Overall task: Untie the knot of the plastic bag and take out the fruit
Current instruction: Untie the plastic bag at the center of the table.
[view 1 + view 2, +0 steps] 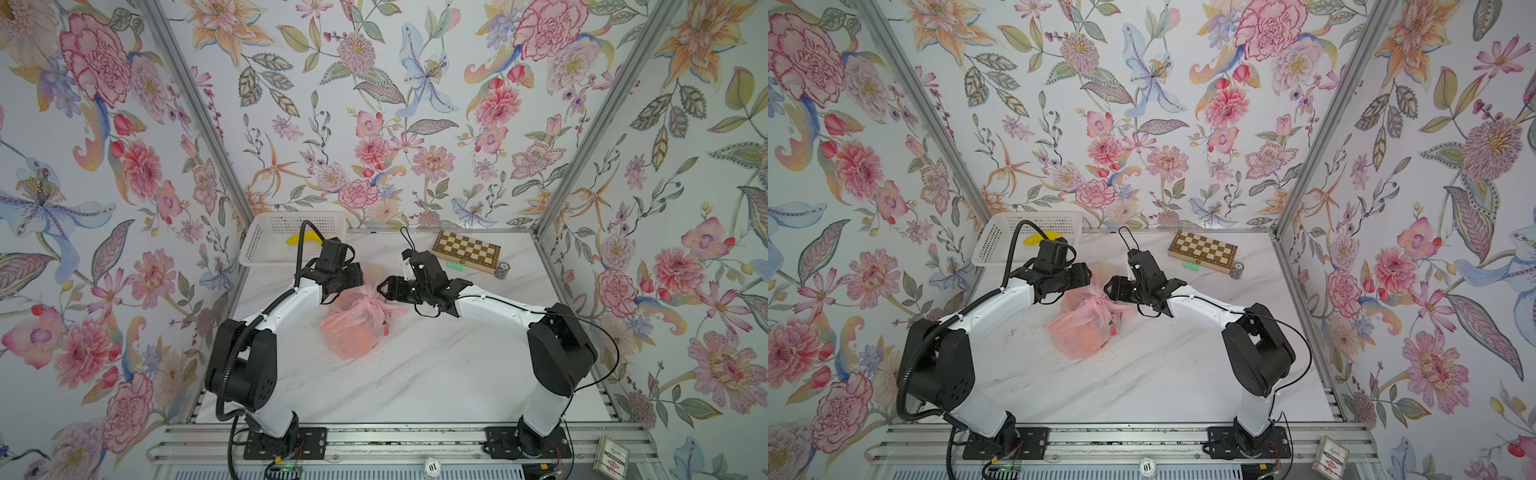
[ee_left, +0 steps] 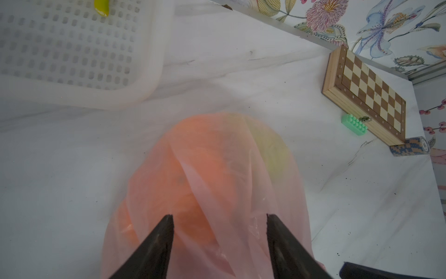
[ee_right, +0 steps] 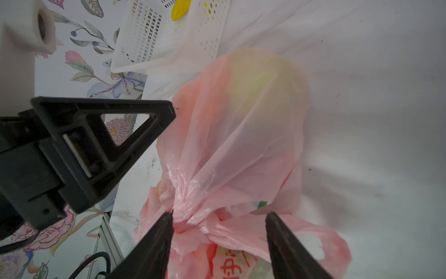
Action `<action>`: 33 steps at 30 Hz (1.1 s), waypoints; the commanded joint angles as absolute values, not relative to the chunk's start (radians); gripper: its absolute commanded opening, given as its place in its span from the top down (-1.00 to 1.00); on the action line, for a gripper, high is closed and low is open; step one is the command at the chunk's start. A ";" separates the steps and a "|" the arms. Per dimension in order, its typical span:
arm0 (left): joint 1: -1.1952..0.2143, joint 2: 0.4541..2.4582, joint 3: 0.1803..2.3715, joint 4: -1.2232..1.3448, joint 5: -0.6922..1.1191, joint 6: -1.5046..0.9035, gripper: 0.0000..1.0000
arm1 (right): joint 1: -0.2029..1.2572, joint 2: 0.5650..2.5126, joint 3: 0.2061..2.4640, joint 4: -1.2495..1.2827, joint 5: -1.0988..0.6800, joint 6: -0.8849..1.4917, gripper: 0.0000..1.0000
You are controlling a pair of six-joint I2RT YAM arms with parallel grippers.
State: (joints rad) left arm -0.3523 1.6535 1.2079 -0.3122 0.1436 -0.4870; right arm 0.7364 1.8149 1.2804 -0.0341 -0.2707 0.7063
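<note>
Nothing is undone yet: the knot (image 3: pixel 183 212) is tied and the fruit (image 1: pixel 1088 338) sits inside the plastic bag (image 1: pixel 353 328) on the counter (image 1: pixel 415 374). The left jaws stand wide, holding nothing, with an orange (image 2: pixel 193 169) under plastic below their gap. The right jaws, wide too, straddle the knot, which lies close by one tip.
</note>
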 commanded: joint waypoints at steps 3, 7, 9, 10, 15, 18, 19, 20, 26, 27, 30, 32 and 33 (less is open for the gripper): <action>-0.364 1.701 1.245 -0.350 0.208 -0.463 -0.32 | 0.783 1.837 1.303 0.006 -0.316 0.743 -0.22; -0.365 1.724 1.250 -0.350 0.216 -0.460 -0.12 | 0.801 1.836 1.297 -0.001 -0.305 0.739 -0.11; -0.365 1.730 1.251 -0.351 0.212 -0.459 -0.02 | 0.806 1.835 1.287 -0.002 -0.303 0.740 0.01; -0.365 1.732 1.252 -0.351 0.208 -0.457 0.02 | 0.808 1.833 1.283 -0.004 -0.305 0.740 0.05; -0.366 1.745 1.245 -0.350 0.178 -0.459 0.28 | 0.830 1.826 1.246 -0.011 -0.304 0.727 0.14; -0.365 1.754 1.241 -0.348 0.173 -0.457 0.46 | 0.832 1.826 1.229 -0.021 -0.302 0.720 0.29; -0.365 1.755 1.240 -0.346 0.171 -0.456 0.52 | 0.833 1.824 1.223 -0.021 -0.302 0.719 0.36; -0.365 1.755 1.238 -0.344 0.167 -0.456 0.63 | 0.833 1.821 1.215 -0.020 -0.301 0.717 0.45; -0.365 1.742 1.223 -0.346 0.103 -0.444 1.00 | 0.826 1.778 1.171 -0.012 -0.280 0.695 0.82; -0.365 1.736 1.220 -0.349 0.082 -0.441 1.00 | 0.825 1.768 1.163 -0.009 -0.279 0.694 0.87; -0.364 1.714 1.205 -0.351 0.011 -0.442 1.00 | 0.811 1.737 1.130 -0.004 -0.269 0.689 0.93; -0.364 1.699 1.201 -0.362 -0.040 -0.440 1.00 | 0.799 1.711 1.099 0.006 -0.259 0.687 0.95; -0.362 1.689 1.201 -0.369 -0.072 -0.436 1.00 | 0.792 1.696 1.081 0.009 -0.251 0.686 0.95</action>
